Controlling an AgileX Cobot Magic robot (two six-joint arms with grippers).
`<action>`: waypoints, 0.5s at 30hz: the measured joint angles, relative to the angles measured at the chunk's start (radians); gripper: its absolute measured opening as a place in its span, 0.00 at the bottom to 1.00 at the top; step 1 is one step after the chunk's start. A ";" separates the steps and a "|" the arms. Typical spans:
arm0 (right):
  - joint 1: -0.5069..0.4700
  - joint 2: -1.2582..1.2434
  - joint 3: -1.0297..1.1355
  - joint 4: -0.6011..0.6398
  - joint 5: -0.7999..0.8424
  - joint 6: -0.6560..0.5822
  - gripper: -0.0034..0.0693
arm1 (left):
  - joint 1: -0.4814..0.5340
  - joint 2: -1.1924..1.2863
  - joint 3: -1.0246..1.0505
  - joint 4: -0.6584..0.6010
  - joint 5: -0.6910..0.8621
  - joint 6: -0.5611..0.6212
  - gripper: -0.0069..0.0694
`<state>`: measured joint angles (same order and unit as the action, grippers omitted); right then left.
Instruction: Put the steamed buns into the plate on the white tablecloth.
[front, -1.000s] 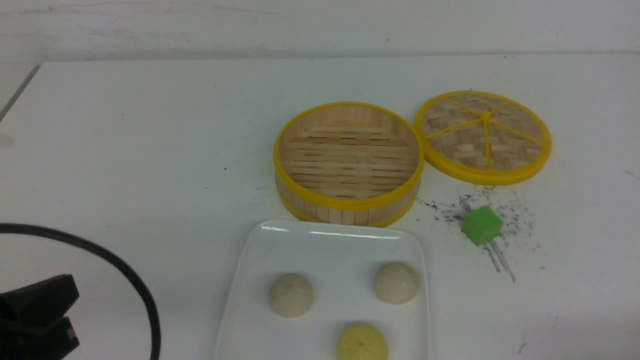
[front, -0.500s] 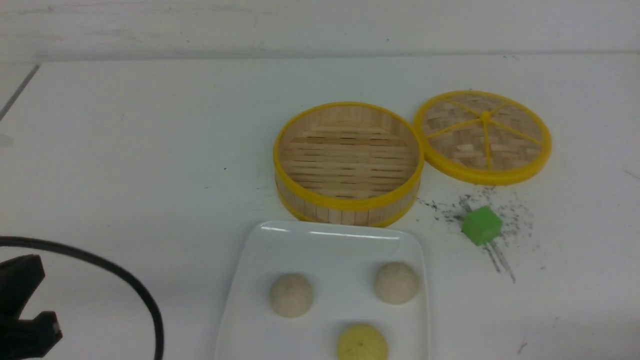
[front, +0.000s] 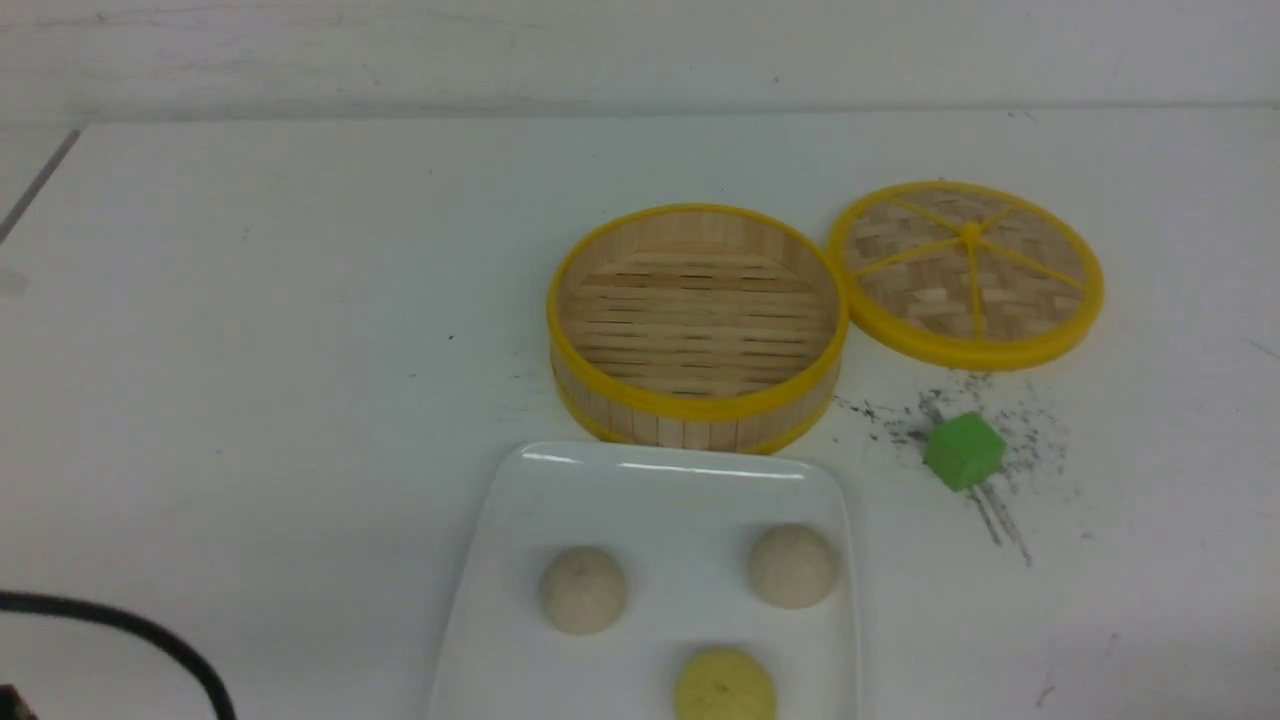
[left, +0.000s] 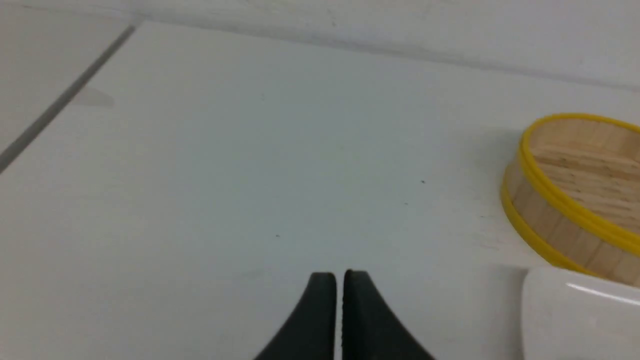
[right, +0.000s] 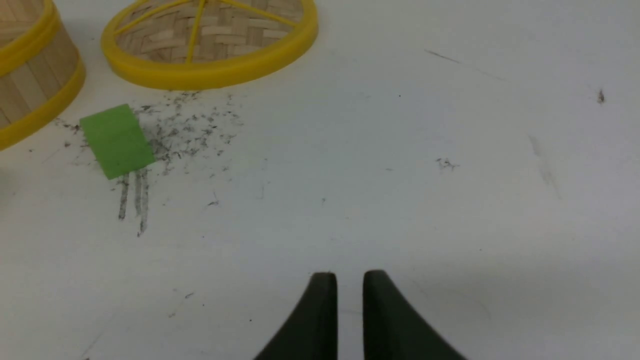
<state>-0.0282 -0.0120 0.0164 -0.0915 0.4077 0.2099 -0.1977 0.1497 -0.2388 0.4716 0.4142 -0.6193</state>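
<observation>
White cloth covers my desk. All three buns sit on the plate. My left end effector and right end effector are nearly closed, holding nothing.

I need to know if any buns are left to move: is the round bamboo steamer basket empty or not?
Empty. The round yellow-rimmed bamboo steamer basket shows only bare slats, and all three small steamed buns sit on the white rectangular plate.
</observation>
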 joint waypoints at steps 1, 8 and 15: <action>0.000 0.000 0.000 0.000 0.000 0.000 0.19 | 0.028 -0.023 0.023 -0.011 -0.019 0.000 0.15; -0.002 0.000 0.000 0.000 0.000 0.000 0.20 | 0.249 -0.160 0.254 -0.243 -0.135 0.168 0.16; -0.002 0.000 0.000 0.000 0.000 0.000 0.22 | 0.206 -0.161 0.266 -0.302 -0.051 0.321 0.17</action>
<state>-0.0301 -0.0120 0.0164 -0.0915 0.4077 0.2099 0.0080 -0.0112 0.0276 0.1692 0.3627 -0.2982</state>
